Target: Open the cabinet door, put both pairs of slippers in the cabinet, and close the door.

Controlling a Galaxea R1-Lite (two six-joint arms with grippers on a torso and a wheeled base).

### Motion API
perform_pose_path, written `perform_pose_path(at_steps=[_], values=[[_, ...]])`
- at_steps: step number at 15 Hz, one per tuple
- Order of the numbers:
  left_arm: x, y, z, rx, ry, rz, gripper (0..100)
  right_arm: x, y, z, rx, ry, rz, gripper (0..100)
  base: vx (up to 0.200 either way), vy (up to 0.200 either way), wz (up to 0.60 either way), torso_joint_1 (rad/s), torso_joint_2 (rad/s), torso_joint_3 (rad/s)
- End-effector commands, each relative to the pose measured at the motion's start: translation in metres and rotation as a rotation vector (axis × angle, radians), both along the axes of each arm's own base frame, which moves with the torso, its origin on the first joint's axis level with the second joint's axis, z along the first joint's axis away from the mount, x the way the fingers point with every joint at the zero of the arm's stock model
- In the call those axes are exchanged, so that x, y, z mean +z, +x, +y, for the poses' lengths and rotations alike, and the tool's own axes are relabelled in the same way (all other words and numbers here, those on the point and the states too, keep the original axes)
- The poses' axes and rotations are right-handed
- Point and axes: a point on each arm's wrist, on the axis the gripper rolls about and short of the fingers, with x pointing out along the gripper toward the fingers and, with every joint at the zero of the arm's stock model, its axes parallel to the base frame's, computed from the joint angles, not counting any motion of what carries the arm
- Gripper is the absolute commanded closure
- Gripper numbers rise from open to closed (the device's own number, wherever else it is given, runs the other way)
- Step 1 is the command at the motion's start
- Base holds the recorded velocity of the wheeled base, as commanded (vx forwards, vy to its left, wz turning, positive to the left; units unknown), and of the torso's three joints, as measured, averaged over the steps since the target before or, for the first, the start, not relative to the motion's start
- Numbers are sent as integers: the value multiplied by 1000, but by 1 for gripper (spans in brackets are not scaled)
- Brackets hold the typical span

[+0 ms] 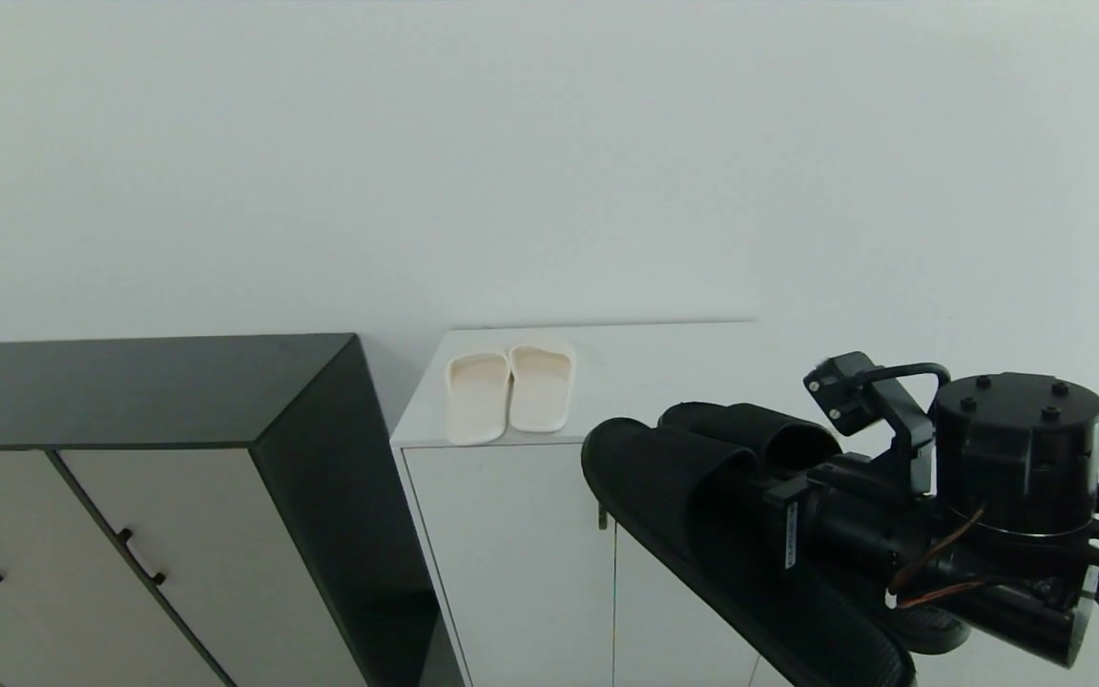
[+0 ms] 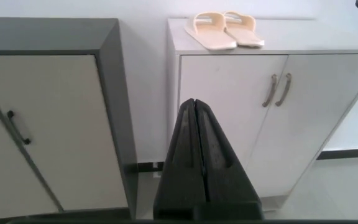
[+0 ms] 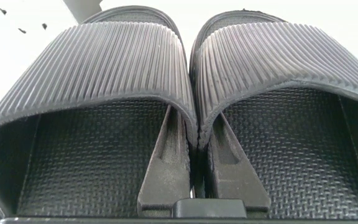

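A pair of black slippers hangs in the air in front of the white cabinet, at the height of its top edge. My right gripper is shut on the two inner strap edges of the black slippers, holding them side by side. A cream pair of slippers lies on the cabinet top near its left front corner. Both cabinet doors are closed, with two handles at the middle seam. My left gripper is shut with nothing in it, lower down, facing the cabinet.
A dark cabinet with pale doors and black handles stands right beside the white one, on its left. A plain white wall rises behind both. Pale floor lies in front of the cabinets.
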Motion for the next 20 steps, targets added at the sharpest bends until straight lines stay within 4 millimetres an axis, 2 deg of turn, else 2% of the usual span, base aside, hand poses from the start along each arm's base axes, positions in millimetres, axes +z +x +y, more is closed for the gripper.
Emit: perform_pose_path(at_steps=[1,9,20], values=[[0,0,0,1,0,0,100,-4,0,-4,-6,-9,-17,100,0,-200,0,7,-2,-2],[0,0,0,1,0,0,100,-8,-2,-8,-10,-11,-35,100,0,-200,0,4,2,1],[0,0,0,1,0,0,100,-19,-3,-12,-8,-24,-36,100,0,0,0,0,0,0]])
